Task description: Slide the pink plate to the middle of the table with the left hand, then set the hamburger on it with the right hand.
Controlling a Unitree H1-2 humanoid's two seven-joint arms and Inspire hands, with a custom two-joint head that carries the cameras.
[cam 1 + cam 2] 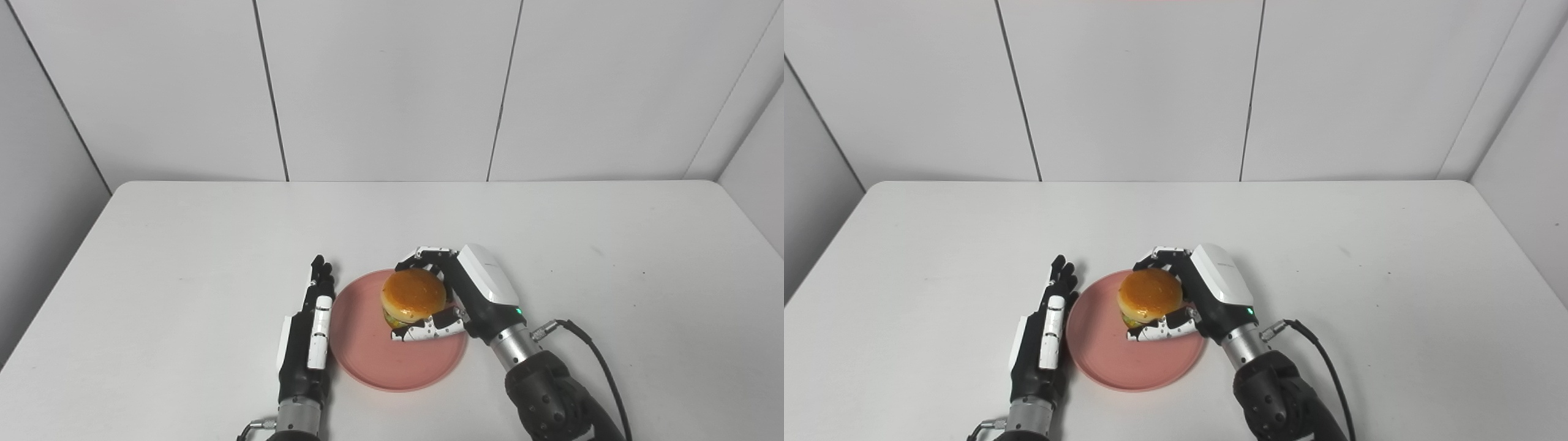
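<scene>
Right hand (467, 293): you see its fingers and thumb wrapped around the hamburger (413, 296), over the plate's far right part.
Left hand (311, 331): flat, fingers straight and close together, holding nothing, edge against the plate's left rim.
Pink plate (373, 361): near the table's middle, toward your near edge.
Table (184, 245): bare white surface on the far, left and right sides.
Count: one hamburger, one plate, two hands.
</scene>
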